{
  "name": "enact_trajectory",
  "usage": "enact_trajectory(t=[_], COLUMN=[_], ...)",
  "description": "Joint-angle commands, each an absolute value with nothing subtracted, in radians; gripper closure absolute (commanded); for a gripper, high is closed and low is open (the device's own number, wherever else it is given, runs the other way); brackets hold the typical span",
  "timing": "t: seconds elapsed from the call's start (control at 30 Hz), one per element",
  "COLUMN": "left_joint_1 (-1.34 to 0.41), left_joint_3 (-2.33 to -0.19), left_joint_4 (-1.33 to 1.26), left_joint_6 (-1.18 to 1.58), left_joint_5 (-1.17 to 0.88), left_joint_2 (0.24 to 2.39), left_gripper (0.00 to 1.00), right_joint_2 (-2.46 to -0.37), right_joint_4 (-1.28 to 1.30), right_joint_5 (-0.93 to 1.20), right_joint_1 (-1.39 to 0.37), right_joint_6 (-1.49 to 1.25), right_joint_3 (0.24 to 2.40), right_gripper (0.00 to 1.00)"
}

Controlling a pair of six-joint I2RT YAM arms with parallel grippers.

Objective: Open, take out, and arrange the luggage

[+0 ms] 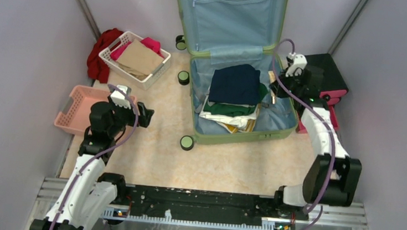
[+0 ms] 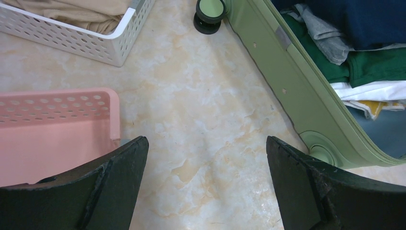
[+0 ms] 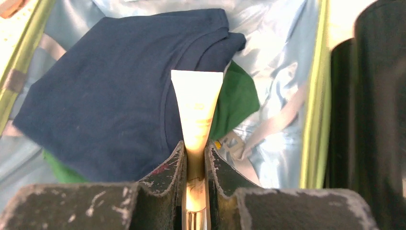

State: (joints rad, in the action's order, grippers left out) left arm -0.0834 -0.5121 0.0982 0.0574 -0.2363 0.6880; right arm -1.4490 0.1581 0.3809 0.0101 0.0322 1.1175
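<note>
Above the open luggage, right tool pinches a cream tube: lift straight up, grip firm; left tool gapes.

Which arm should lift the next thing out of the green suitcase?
Probably right: the right gripper is shut on a cream tube above the navy shirt in the suitcase. The left gripper hangs open over floor beside the pink basket, holding nothing.
</note>
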Motion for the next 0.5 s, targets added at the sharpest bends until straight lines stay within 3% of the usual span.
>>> enact_trajectory(t=[0.0,0.27,0.47], left_joint_1=[-0.087,-0.087,-0.087], left_joint_3=[-0.538,-0.538,-0.535], left_joint_4=[0.089,0.084,0.081], left_joint_6=[0.049,0.049,0.054], left_joint_5=[-0.248,-0.262,-0.270], left_joint_2=[0.671,0.670,0.670], left_gripper=[0.01,0.01,0.01], right_joint_2=[-1.274,-1.172,-1.099], right_joint_4=[0.076,0.084,0.069], right_joint_5=[0.610,0.784,0.693], right_joint_1=[0.140,0.485,0.649], right_joint_6=[0.054,-0.098,-0.181], right_joint_3=[1.041,0.954,0.812], right_gripper=[0.97,0.98,0.97])
